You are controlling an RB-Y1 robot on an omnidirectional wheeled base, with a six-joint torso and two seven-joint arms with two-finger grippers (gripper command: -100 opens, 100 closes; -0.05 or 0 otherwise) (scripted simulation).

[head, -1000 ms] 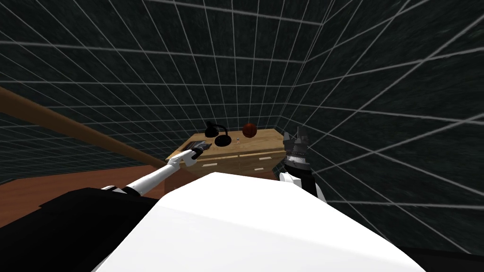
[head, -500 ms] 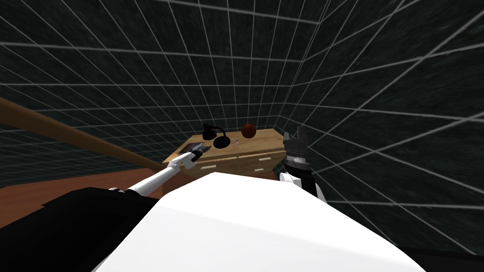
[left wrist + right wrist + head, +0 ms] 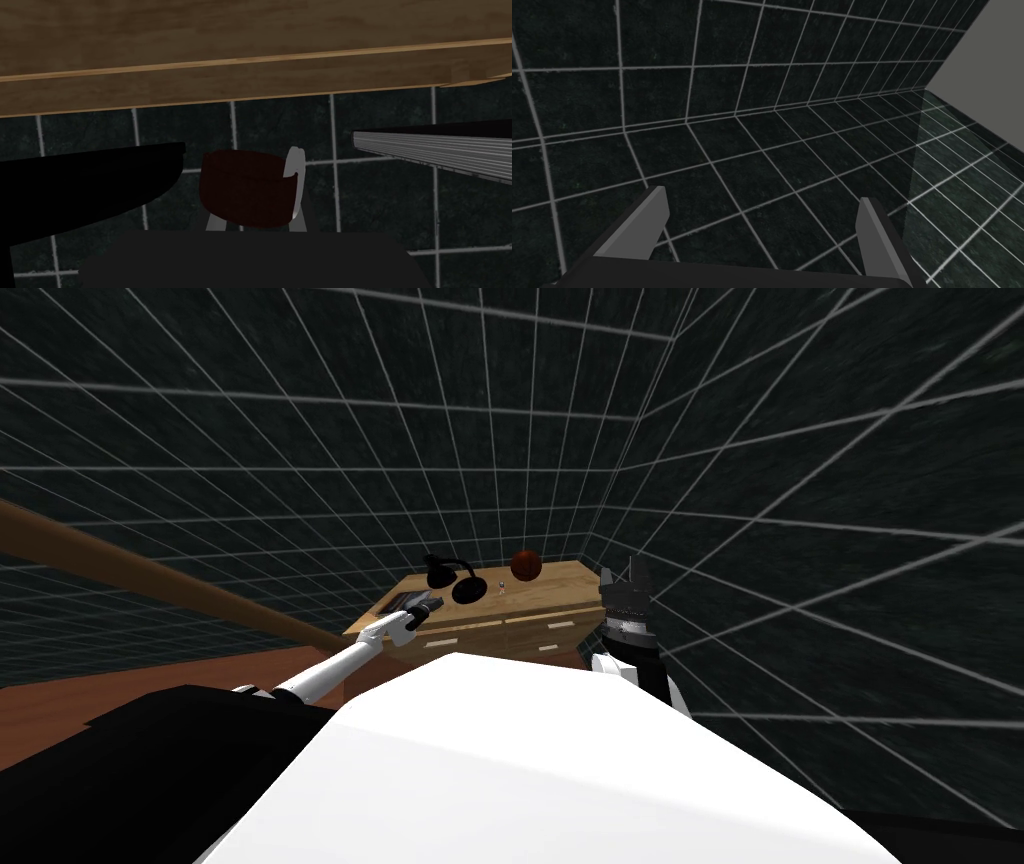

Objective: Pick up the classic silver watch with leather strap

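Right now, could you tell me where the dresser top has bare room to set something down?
The dresser top is bare at its front right, between the ball and the front edge. Its left side is crowded: lamp, book and the left gripper, shut on the watch.

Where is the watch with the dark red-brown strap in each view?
Head view: at the left gripper over the light wooden dresser top, too small to resolve.
Left wrist view: the dark red-brown-strapped watch, pinched between the fingers.
Right wrist view: open right gripper facing dark tiled wall.
Shared landmark: the dresser top, behind the watch in left wrist view.
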